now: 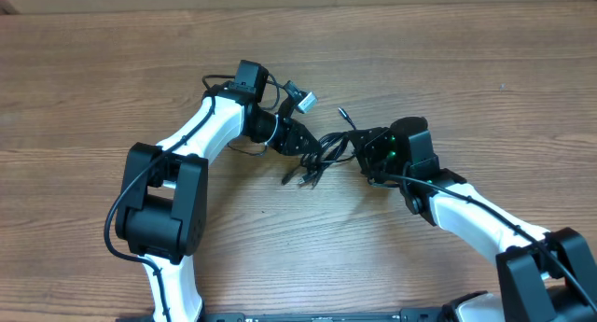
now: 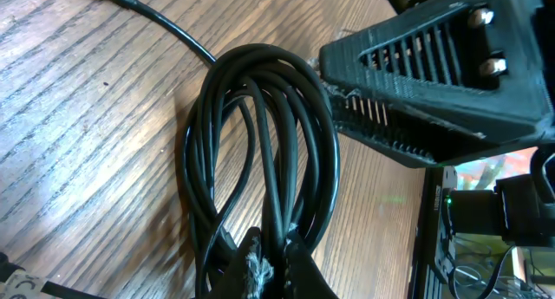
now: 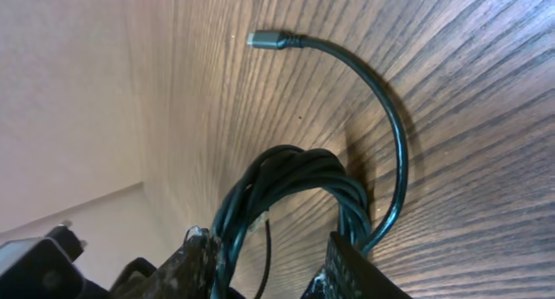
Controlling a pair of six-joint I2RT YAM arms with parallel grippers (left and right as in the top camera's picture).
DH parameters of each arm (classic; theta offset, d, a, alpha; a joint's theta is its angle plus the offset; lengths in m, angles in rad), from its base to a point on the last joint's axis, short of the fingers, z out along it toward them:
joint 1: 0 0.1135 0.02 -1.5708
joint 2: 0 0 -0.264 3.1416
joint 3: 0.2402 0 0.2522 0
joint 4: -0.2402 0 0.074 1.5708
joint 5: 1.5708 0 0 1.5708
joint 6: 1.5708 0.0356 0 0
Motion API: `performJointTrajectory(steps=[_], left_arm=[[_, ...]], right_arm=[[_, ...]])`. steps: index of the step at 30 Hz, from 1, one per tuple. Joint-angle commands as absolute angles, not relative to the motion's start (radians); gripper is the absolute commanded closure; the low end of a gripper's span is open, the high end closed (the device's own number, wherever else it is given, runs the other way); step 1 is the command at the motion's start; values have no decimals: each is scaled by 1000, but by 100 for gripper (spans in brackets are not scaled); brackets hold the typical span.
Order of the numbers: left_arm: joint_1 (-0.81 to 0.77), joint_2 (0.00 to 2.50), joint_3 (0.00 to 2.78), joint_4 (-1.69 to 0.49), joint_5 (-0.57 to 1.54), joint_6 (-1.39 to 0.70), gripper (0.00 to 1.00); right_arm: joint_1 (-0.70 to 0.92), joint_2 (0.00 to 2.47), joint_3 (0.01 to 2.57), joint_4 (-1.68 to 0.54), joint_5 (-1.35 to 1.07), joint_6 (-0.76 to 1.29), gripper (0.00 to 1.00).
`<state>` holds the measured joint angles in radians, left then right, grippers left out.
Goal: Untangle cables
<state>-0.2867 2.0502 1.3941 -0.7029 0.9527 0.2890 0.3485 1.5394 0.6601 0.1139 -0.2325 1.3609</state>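
Observation:
The cables [image 1: 322, 154] are a tangled bundle of thin black cords in the middle of the table, between my two grippers. In the left wrist view the bundle is a coiled loop [image 2: 260, 143]. My left gripper [image 2: 270, 269] is shut on strands at the loop's near end, as the overhead view [image 1: 300, 143] also shows. My right gripper [image 1: 367, 156] is at the bundle's right side. Its fingers [image 3: 277, 264] are apart with the coil's loop [image 3: 295, 173] between them. One cord curves away to a silver-tipped plug [image 3: 264, 41], also seen overhead [image 1: 342, 110].
A silver-white wrist camera sits on the left gripper. Loose cord ends [image 1: 297, 178] stick out toward the table front. The wood table [image 1: 448, 70] extends all around. Thicker black cables run along both white arms.

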Motion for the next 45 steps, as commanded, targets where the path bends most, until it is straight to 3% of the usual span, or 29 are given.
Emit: performJointTrajectory(steps=[1,17,45], left_arm=[[-292,2057,1411,-702,924,279,96],[-292,2057,1411,-702,924,279,96],[-292,2057,1411,-702,924,279,96]], right_arm=[[354,1548,675,128,-242,1359,62],[354,1549,675,125,-335,1307,68],[355,1549,675,88,-289,1247,68]])
